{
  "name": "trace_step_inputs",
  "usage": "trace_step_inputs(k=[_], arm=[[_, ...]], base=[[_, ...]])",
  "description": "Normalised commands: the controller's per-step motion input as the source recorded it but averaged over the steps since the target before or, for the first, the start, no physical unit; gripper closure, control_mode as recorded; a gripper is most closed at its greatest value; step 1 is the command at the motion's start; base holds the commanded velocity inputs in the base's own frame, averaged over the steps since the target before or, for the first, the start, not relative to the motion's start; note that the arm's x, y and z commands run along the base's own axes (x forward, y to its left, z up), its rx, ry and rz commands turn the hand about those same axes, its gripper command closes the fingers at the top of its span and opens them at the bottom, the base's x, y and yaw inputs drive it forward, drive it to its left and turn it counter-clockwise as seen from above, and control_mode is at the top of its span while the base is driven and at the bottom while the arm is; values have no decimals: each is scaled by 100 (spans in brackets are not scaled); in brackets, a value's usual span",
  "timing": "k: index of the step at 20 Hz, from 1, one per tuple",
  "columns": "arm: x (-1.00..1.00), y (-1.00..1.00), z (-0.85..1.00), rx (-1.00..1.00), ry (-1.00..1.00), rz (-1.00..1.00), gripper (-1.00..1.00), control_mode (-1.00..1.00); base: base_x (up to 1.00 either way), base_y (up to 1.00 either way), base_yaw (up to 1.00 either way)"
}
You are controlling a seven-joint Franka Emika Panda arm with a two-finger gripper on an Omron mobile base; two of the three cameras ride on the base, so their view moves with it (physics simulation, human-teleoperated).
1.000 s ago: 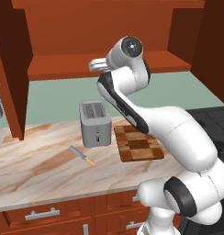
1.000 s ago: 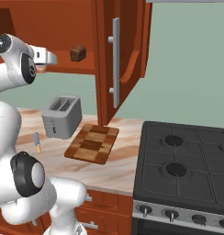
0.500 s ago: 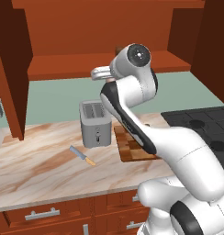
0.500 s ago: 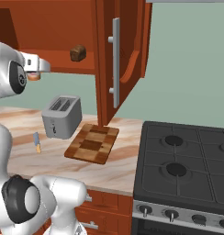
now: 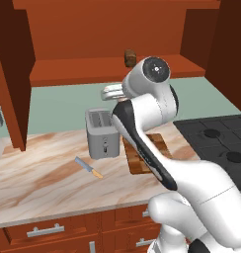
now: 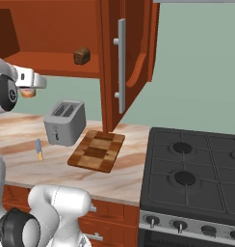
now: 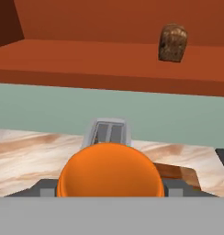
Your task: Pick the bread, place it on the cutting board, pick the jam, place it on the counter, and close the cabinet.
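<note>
The orange jam (image 7: 109, 167) sits between my gripper's (image 7: 109, 187) fingers, which are shut on it. In the right base view the jam (image 6: 28, 93) hangs under the gripper (image 6: 31, 87), in the air above the counter (image 6: 23, 137) and left of the toaster. The gripper (image 5: 111, 92) is on my side of the toaster and higher than it, below the shelf of the open cabinet (image 5: 83, 69). On that shelf stands the dark brown bread (image 5: 130, 57) (image 6: 81, 55) (image 7: 172, 42). The checkered cutting board (image 6: 96, 150) (image 5: 137, 160) lies bare on the counter, right of the toaster.
A silver toaster (image 5: 102, 133) (image 6: 65, 122) stands beyond the gripper and lower. An orange-handled knife (image 5: 89, 167) (image 6: 38, 149) lies in front of it. The open cabinet door (image 6: 122, 62) hangs over the board's far end. A black stove (image 6: 196, 164) is on the right.
The arm has swung away from the cabinet shelf and the gripper has come down with the jam, toward the toaster.
</note>
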Motion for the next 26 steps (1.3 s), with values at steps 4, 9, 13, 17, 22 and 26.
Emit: trace_step_inputs(k=[4, 9, 13, 17, 22, 26], arm=[[-36, 1, -52, 0, 3, 0, 100, -100], [-30, 0, -52, 0, 2, 0, 100, -100], [-23, 0, -46, 0, 4, 0, 100, -100], [-15, 2, -44, 0, 5, 0, 100, -100], [-8, 2, -45, 0, 3, 0, 100, -100], [0, 4, -43, 0, 0, 0, 100, -100]], base=[[0, 0, 0], [0, 0, 0], [0, 0, 0], [0, 0, 0], [0, 0, 0], [0, 0, 0]])
